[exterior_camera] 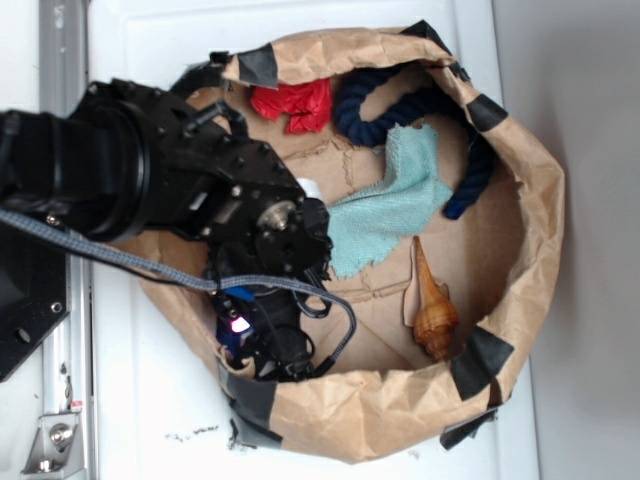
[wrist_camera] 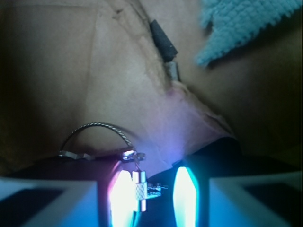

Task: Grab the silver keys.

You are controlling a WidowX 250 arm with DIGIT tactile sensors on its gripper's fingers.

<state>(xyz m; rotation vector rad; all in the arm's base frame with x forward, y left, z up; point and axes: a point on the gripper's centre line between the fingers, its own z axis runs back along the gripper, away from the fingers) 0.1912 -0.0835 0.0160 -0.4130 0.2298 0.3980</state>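
Between the lit fingertips of the gripper (wrist_camera: 156,196), closest to the wrist camera, sits a knurled barrel clasp with its twisted wire ring, part of the silver keys (wrist_camera: 137,189); the jaws stand narrowly apart around it, though whether they truly pinch it I cannot tell. Beyond lie the paper bag (exterior_camera: 530,270) floor, then the teal cloth (exterior_camera: 400,205), seashell (exterior_camera: 432,305) and dark rope (exterior_camera: 400,105), apart from the grasp.

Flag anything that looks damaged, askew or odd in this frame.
The paper bag serving as a bin is crumpled and torn, patched with black tape along its rim. The teal cloth lies rumpled over the navy rope. In the wrist view, the silver keys sit between the glowing jaws of the gripper. Nothing spilled.
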